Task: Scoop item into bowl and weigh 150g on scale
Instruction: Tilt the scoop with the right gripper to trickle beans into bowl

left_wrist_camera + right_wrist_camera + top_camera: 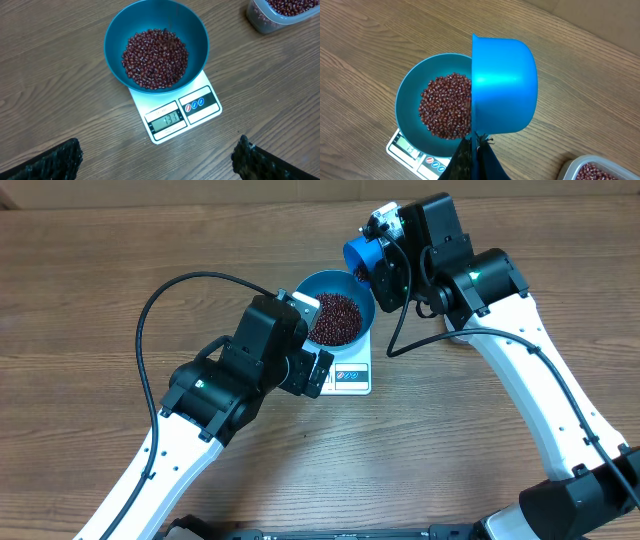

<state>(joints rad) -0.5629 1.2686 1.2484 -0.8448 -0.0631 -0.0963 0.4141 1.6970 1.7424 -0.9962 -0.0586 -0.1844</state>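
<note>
- Wooden table [80, 280]: brown plank grain, fills every view (everything else rests on it or hangs over it).
- Right arm: enters the overhead frame at lower right and runs up to upper centre-right, with its black wrist bent over the bowl's upper right rim.
- Left arm: enters at lower left. Its black wrist sits at frame centre and covers the bowl's left edge and the left part of the scale in the overhead view.
- Clear tub [260, 22]: upper right corner of the left wrist view, well apart from the scale, with beans inside.
- Blue bowl [195, 35]: upper centre of the left wrist view, standing upright on the scale.
- White scale [145, 102]: centre of the left wrist view, under the bowl. Its display strip faces the lower edge and appears to read 131.
- Blue scoop [502, 85]: tipped on its side with its mouth turned left, over the bowl's right rim. In the right wrist view it hides the bowl's right side (contents cannot be told from outside).
- Right gripper [476, 150]: fingers pinched together on the scoop's handle, bottom centre of its own view.
- Left gripper [159, 150]: fingers spread wide at the lower corners, gripping nothing and clear of the scale.
- Beans [155, 57]: dark red-brown heap covering the bowl's floor.
</note>
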